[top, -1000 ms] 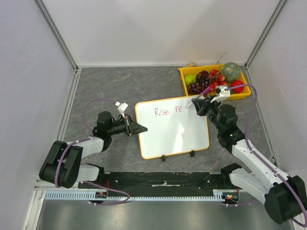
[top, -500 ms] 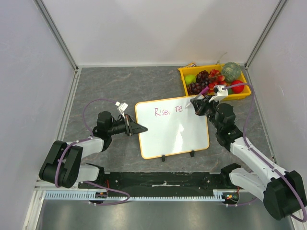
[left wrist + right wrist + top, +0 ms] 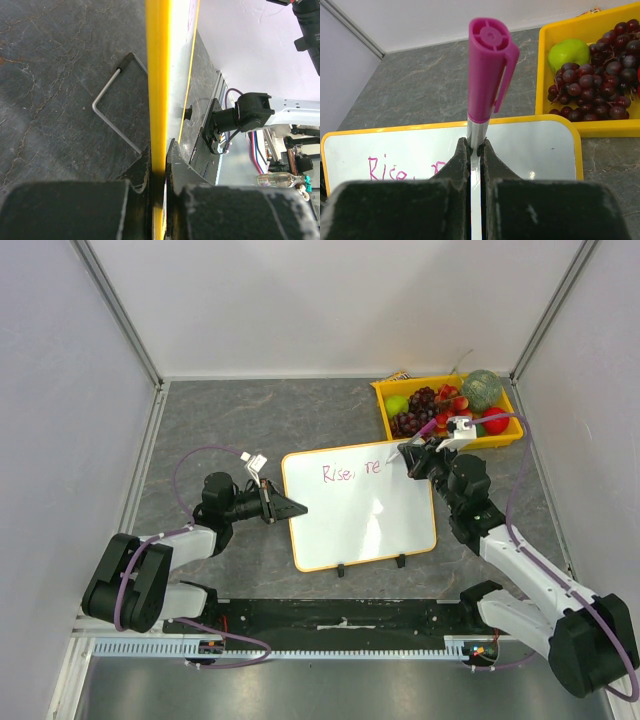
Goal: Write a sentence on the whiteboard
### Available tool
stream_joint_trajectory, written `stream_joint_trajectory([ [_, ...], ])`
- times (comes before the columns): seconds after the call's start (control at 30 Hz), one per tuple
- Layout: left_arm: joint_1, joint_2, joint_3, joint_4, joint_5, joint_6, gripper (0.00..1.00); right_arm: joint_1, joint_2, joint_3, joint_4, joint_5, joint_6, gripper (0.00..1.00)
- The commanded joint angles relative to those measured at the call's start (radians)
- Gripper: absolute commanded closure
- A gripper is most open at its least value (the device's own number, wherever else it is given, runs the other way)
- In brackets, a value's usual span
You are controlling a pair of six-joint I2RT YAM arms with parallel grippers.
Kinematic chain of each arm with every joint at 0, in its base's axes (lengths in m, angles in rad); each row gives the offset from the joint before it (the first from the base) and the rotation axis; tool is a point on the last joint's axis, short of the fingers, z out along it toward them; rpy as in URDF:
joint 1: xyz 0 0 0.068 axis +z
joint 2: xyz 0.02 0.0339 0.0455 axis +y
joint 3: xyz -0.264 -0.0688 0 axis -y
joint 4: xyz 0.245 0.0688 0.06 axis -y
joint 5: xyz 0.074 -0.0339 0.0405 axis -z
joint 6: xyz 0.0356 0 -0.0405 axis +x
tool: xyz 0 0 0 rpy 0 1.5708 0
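Observation:
The whiteboard [image 3: 362, 508] stands propped at a slant on the table, white with a yellow rim. My left gripper [image 3: 291, 508] is shut on its left edge; in the left wrist view the rim [image 3: 157, 75] runs between the closed gripper [image 3: 159, 160]. The sentence [image 3: 350, 471] reads "Rise, re" in pink along the top and also shows in the right wrist view [image 3: 386, 168]. My right gripper [image 3: 412, 462] is shut on a marker [image 3: 490, 65] with a pink cap end pointing up, over the board's top right corner [image 3: 540, 145]. The marker's tip is at the board just after "re".
A yellow fruit tray [image 3: 383, 405] with grapes, a green apple and other fruit stands just beyond the board's top right corner, and its wall [image 3: 540, 75] is close to the marker. A wire stand [image 3: 107, 120] lies under the board. Two black clips sit on its near edge.
My right gripper with the marker has shifted slightly near the end of the writing. The written letters look the same. The left arm has not moved.

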Motion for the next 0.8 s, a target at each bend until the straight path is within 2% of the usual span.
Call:
stream_joint_trajectory([
  [0.0, 0.002, 0.037, -0.011, -0.116, -0.183, 0.177, 0.98, -0.004, -0.033, 0.028, 0.065, 0.031, 0.003, 1.00],
  [0.5, 0.002, 0.036, -0.011, -0.116, -0.183, 0.176, 0.98, -0.006, 0.028, 0.031, 0.063, 0.041, 0.003, 1.00],
  [0.77, 0.002, 0.034, -0.011, -0.118, -0.183, 0.176, 0.98, -0.004, 0.051, 0.032, 0.086, -0.026, 0.003, 1.00],
])
